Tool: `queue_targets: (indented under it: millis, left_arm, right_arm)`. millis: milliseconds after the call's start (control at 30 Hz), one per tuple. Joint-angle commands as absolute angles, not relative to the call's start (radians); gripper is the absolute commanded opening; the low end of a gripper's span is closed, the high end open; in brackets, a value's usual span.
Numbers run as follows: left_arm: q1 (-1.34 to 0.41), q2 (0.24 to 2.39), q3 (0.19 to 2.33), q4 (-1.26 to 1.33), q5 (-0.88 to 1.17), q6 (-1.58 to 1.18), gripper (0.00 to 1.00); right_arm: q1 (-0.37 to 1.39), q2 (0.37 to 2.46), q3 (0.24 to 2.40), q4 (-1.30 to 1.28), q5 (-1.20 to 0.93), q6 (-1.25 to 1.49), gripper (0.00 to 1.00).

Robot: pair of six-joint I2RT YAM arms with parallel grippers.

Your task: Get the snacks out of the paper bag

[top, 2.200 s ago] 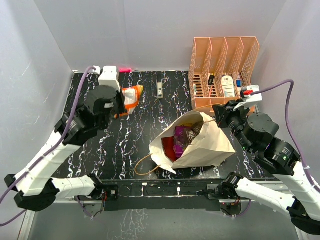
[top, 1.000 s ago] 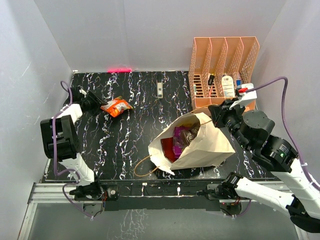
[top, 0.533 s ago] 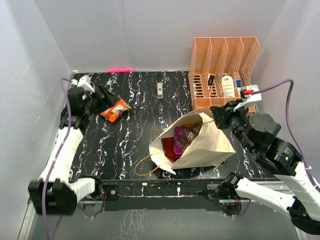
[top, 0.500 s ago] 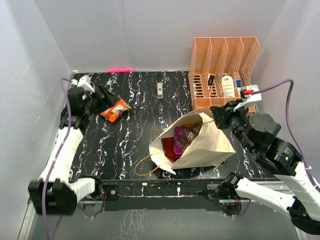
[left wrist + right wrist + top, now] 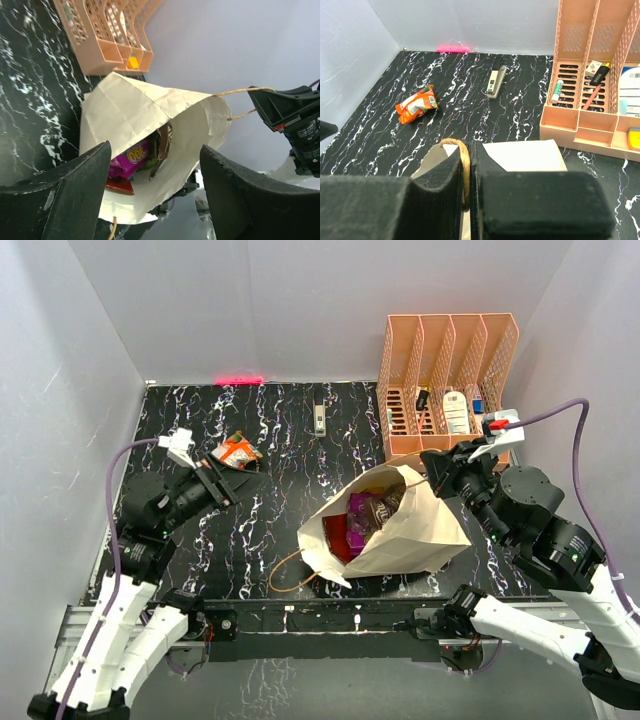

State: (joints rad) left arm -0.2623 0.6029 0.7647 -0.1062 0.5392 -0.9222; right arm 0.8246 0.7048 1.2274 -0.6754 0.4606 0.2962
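The paper bag (image 5: 410,530) lies tilted on the black table, its mouth open to the upper left. Inside show snacks: a purple packet (image 5: 358,512), a red one (image 5: 337,533) and a dark brown one (image 5: 386,501). An orange packet (image 5: 237,450) lies alone at the back left. My left gripper (image 5: 232,480) hangs open and empty just in front of that packet, pointing at the bag (image 5: 135,110), with the purple packet (image 5: 131,159) between its fingers in the wrist view. My right gripper (image 5: 432,466) is shut on the bag's cord handle (image 5: 465,155), holding the top edge up.
A peach mesh organiser (image 5: 447,380) with small bottles and tubes stands at the back right, just behind the bag. A small grey stapler-like object (image 5: 319,419) lies at the back middle. A loose cord handle (image 5: 285,575) trails at the bag's near side.
The left arm has let go of the orange packet at the back left, drawn back from it and turned to face the bag. The right arm and the bag have stayed put.
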Motion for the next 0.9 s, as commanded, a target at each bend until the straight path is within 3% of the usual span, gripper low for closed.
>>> queue_targets:
  millis: [0, 133, 233, 300, 667, 867]
  left_arm:
    - [-0.403, 0.695, 0.766, -0.022, 0.495, -0.956, 0.69]
    - [-0.774, 0.806, 0.811, 0.009, 0.231, -0.888, 0.66]
    - [-1.067, 0.902, 0.856, 0.02, -0.076, -0.827, 0.63]
    - [-1.184, 0.973, 0.884, 0.022, -0.215, -0.812, 0.62]
    - [-1.253, 1.174, 0.949, 0.103, -0.376, -0.854, 0.5]
    - [-1.253, 1.252, 1.008, 0.095, -0.405, -0.87, 0.55]
  right_arm:
    - [0.822, 0.708, 1.246, -0.579, 0.473, 0.293, 0.08]
    - [0.822, 0.713, 1.255, -0.579, 0.471, 0.299, 0.08]
    - [0.822, 0.713, 1.271, -0.591, 0.474, 0.302, 0.08]
    - [0.822, 0.708, 1.279, -0.601, 0.476, 0.306, 0.08]
    - [0.821, 0.684, 1.276, -0.621, 0.469, 0.31, 0.08]
    - [0.822, 0.68, 1.266, -0.611, 0.463, 0.31, 0.08]
